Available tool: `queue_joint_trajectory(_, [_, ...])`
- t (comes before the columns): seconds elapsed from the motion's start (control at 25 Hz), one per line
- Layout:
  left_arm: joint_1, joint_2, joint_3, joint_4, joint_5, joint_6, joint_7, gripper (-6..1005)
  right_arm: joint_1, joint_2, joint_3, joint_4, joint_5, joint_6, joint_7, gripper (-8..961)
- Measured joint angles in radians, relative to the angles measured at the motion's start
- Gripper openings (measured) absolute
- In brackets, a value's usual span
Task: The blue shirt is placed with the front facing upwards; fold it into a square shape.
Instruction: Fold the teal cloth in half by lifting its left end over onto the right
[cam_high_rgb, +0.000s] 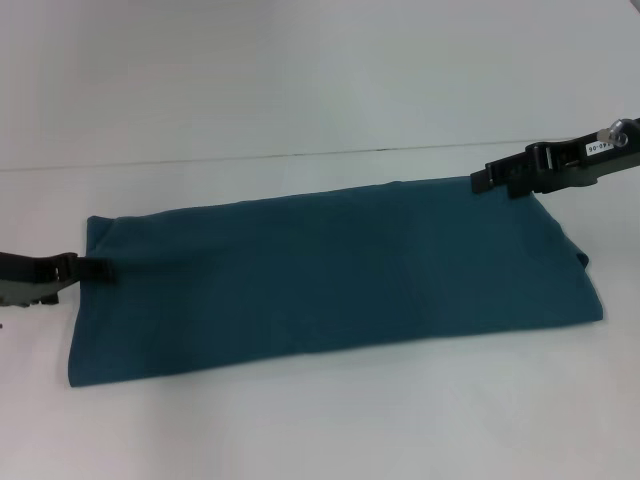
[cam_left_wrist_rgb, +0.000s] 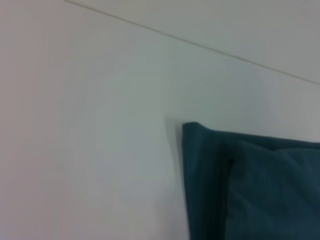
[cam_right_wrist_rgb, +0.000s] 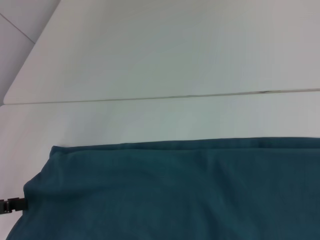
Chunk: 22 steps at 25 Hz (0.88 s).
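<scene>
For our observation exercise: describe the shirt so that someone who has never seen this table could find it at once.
On the white table, look across the middle, between the left tool and the right tool. The shirt lies there, folded into a long flat band. It is the only cloth and the only dark teal thing.

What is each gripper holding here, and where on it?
The left gripper meets the blue shirt at its left edge, the right gripper at its far right corner; actual pinching cannot be told.

small white label on right arm (cam_high_rgb: 597, 146), print too small to read
</scene>
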Motion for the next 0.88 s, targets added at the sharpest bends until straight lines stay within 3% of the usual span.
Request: queue_joint_trajectory(0.88, [-0.01, -0.006, 0.012, -0.026, 0.001, -0.004, 0.017, 926, -0.002, 0.0, 0.002, 0.0, 0.0, 0.0, 0.0, 741])
